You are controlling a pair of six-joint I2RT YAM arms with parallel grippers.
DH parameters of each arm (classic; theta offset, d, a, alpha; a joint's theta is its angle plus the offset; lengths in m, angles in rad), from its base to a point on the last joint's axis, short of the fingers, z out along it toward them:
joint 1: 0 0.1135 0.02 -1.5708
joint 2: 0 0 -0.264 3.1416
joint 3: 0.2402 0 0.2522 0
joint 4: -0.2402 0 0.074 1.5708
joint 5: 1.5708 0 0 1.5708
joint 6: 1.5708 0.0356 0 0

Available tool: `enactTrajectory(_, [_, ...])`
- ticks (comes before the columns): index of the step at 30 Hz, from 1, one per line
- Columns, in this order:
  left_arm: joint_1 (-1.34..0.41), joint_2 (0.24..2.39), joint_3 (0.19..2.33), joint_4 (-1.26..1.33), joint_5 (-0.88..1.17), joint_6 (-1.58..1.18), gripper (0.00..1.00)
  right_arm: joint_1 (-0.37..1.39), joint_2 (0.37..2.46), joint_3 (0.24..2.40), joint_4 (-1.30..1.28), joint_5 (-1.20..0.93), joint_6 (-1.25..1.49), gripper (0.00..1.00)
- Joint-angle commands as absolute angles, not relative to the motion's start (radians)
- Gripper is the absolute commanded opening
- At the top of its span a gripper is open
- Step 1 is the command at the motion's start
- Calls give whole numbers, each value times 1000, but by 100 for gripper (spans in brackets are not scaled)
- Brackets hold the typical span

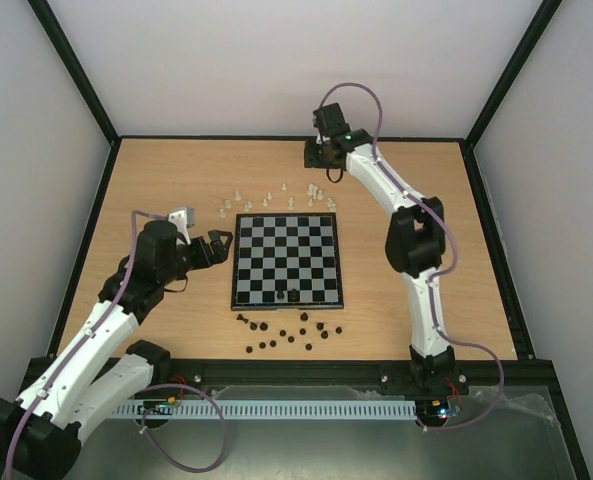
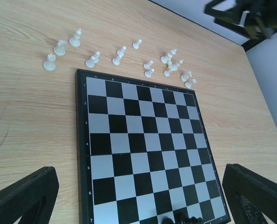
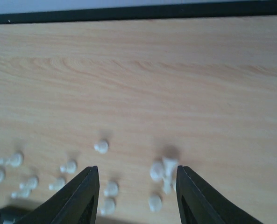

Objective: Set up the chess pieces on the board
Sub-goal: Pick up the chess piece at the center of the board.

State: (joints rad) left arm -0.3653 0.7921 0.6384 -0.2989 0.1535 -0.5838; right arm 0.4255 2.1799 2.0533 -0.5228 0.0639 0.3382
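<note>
The board (image 1: pixel 286 260) lies flat in the middle of the table with black and silvery checks. Several white chess pieces (image 1: pixel 276 198) are scattered just beyond its far edge. Several black pieces (image 1: pixel 286 330) lie off its near edge, and a few black ones (image 1: pixel 287 296) stand on its near row. My left gripper (image 1: pixel 221 243) hovers open at the board's left side; in its wrist view its fingers (image 2: pixel 24 196) frame the board (image 2: pixel 143 140), and the white pieces (image 2: pixel 119 58) lie beyond. My right gripper (image 3: pixel 137 170) hangs open over blurred white pieces (image 3: pixel 164 170), holding nothing.
A black frame (image 1: pixel 76 70) and white walls enclose the wooden table (image 1: pixel 156 180). A perforated white cable tray (image 1: pixel 276 408) runs along the near edge between the arm bases. The right arm (image 1: pixel 416 240) stretches along the board's right side to the far edge.
</note>
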Motion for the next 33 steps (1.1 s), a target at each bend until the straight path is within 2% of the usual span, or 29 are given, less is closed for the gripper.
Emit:
enactTrajectory(1, [-364,779,635,-302,149,-581,99,430,2357,2271,-628,22,308,46])
enactTrajectory(9, [-364,784,623,-302,145,-584,99,434,2464,2290,-625,-7,313,40])
enactTrajectory(33, [-364,809,579,-256,150,-593,99,469,2487,2198,-652,131,282,31])
